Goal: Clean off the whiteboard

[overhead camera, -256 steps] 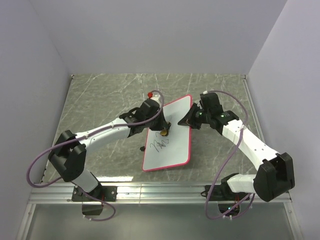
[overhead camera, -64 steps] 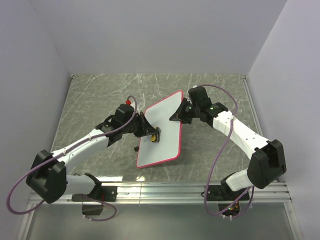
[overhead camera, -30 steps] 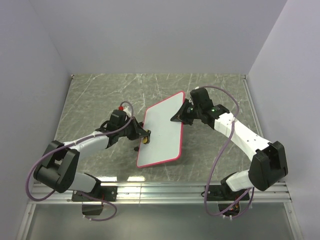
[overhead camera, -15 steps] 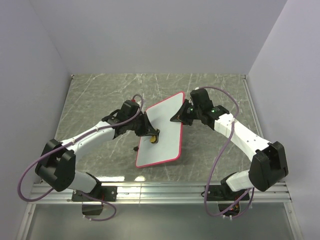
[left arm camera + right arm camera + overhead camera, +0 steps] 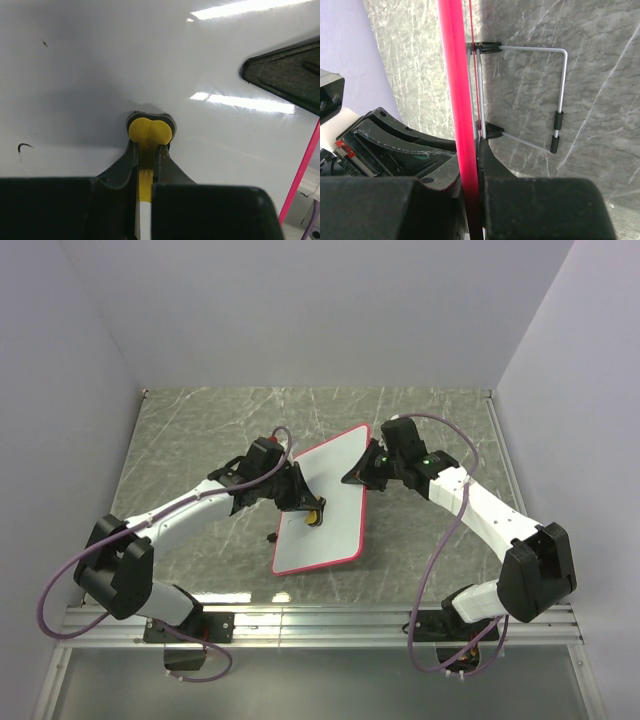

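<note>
The left gripper (image 5: 310, 510) was found shut tightly on the yellow eraser (image 5: 150, 131), and the rounded head of the eraser was pressed against the whiteboard (image 5: 335, 530). One second before, this gripper had been drawn off to the left edge of the board. It was then brought back over the white face, near its middle, so a further stroke was judged to be in hand. The dark scribbles that had been seen on the lower half of the board some seconds earlier were no longer visible in the top view. In the left wrist view only a small hooked mark (image 5: 23, 146) and a tiny speck (image 5: 45, 43) were left, both to the left of the eraser in that view. The task was therefore judged almost finished, with these remains still to be wiped. The board was kept in the middle of the table (image 5: 200, 430), between the two arms, tilted up with its near edge low. On the right, the right gripper (image 5: 366, 468) was closed on the pink rim (image 5: 457, 90) partway along the right edge. Whether the wire stand (image 5: 561, 85) behind the board was bearing on the table could not be told.
</note>
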### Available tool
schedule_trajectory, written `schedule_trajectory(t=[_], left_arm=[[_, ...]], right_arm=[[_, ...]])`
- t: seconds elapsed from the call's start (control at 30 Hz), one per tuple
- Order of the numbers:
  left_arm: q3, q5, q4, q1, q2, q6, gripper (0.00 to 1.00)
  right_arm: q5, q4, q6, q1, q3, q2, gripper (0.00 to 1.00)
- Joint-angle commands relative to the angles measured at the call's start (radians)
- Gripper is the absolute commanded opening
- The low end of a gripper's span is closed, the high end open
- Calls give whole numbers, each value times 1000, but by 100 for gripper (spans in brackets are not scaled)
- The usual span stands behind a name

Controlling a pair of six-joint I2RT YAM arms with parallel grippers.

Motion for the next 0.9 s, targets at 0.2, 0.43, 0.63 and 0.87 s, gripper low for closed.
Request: schedule_trajectory(t=[0.2, 0.43, 0.63, 0.87], left_arm=[[-104, -25, -60, 22, 130, 88, 0], [-150, -38, -72, 105, 133, 123, 0], [-57, -120, -175, 125, 75, 175, 0], [-56, -150, -229, 151, 38, 195, 0]], right_arm=[[113, -27, -49, 31, 2, 35, 0], [113, -34, -58, 30, 8, 31, 0], [108, -32, -63, 30, 11, 38, 0], [108, -41, -75, 28, 39, 55, 0]])
